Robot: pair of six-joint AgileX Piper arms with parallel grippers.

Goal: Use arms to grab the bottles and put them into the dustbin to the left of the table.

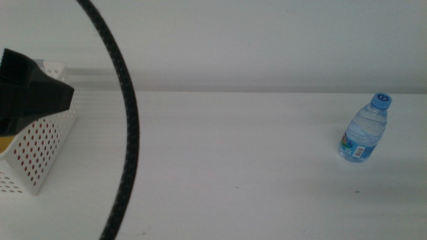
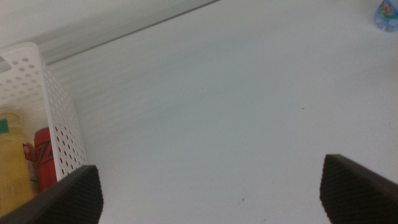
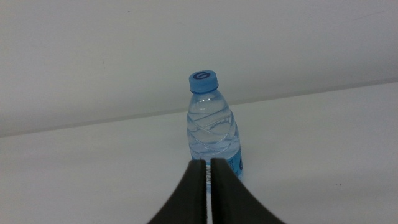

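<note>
Plain pale grey wall (image 1: 267,40) behind, bare and even — soft, diffuse light, faint shadows only

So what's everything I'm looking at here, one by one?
water bottle: one, clear with blue cap, upright on the table's right side.
dustbin: one, white with round holes, at the left edge.
juice bottle: one, yellow, inside the dustbin.
soda can: one, red, inside the dustbin beside the juice bottle.
table: one, white.
cable: one, black, curving down the middle view's left.
left gripper: dark, open, beside the dustbin.
right gripper: dark, shut, facing the water bottle.
</note>
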